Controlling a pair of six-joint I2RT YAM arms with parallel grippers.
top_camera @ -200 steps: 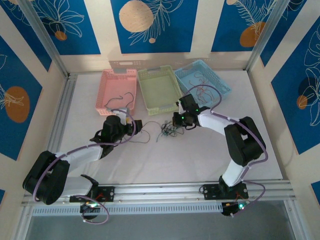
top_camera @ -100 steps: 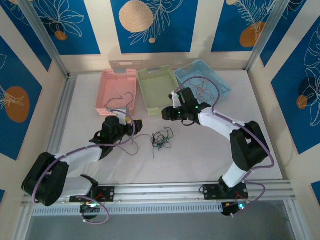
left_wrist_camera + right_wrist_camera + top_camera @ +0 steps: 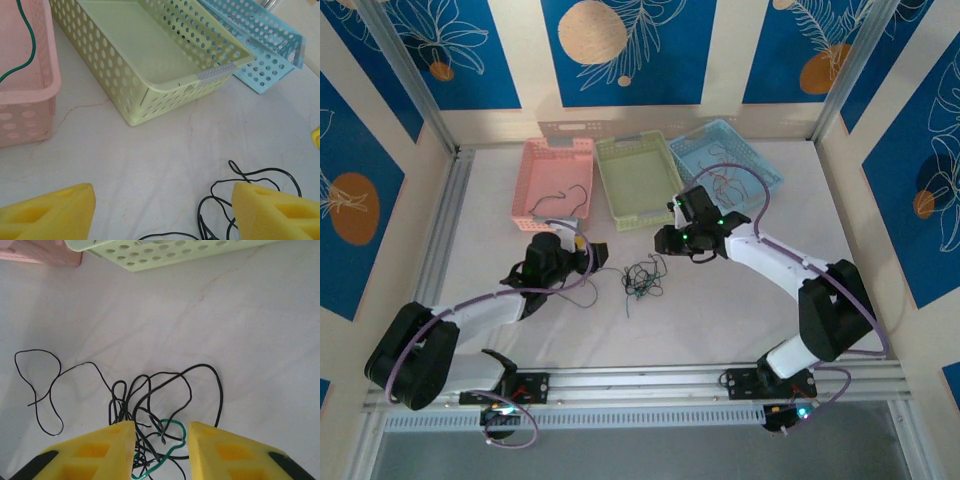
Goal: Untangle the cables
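**Top and wrist views.** A white table (image 3: pixel 720 310) is sitting inside blue-and-cream patterned walls (image 3: pixel 410 50). A pink basket (image 3: pixel 558 160), a green basket (image 3: pixel 638 170) and a blue basket (image 3: pixel 725 150) are standing at its far side. The cables (image 3: pixel 642 278) are lying tangled mid-table, their colours blurring from above. The right wrist view is resolving black strands and a green wire (image 3: pixel 183 435). The left gripper (image 3: pixel 162 219) is gaping wide and empty beside them. The right gripper (image 3: pixel 161 450) is hovering over the tangle, its jaws narrowly parted.
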